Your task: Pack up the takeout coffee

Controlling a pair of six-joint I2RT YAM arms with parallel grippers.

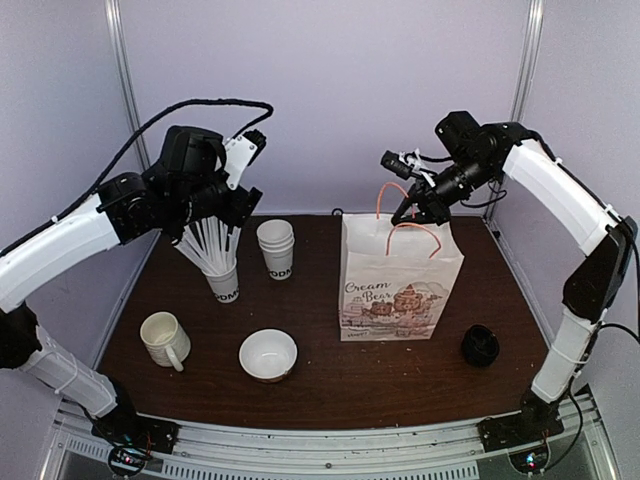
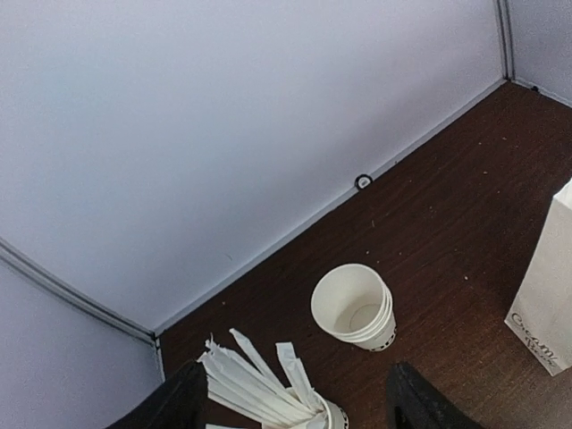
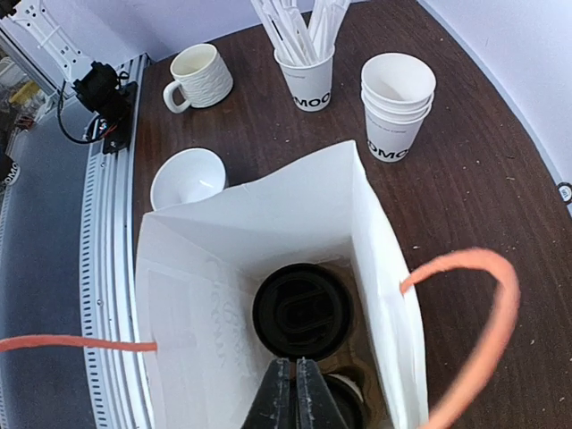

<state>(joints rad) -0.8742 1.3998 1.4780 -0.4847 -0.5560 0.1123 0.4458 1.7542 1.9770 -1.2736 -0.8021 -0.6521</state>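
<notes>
A white paper bag (image 1: 400, 280) with orange handles stands upright right of the table's middle. In the right wrist view I look down into the bag (image 3: 214, 223). One takeout coffee cup's black lid (image 3: 302, 310) shows inside the bag. A second black lid (image 3: 347, 400) lies beside it, partly hidden by my fingers. My right gripper (image 3: 295, 393) is shut and empty above the bag's mouth (image 1: 408, 212). My left gripper (image 2: 295, 416) is open and empty. It hovers high over a cup of wrapped straws (image 1: 222, 270).
A stack of lidless paper cups (image 1: 276, 247) stands behind the straw cup. A white handled mug (image 1: 163, 338) and a white bowl (image 1: 268, 354) sit near the front left. A small black object (image 1: 480, 345) lies right of the bag. Walls enclose the table.
</notes>
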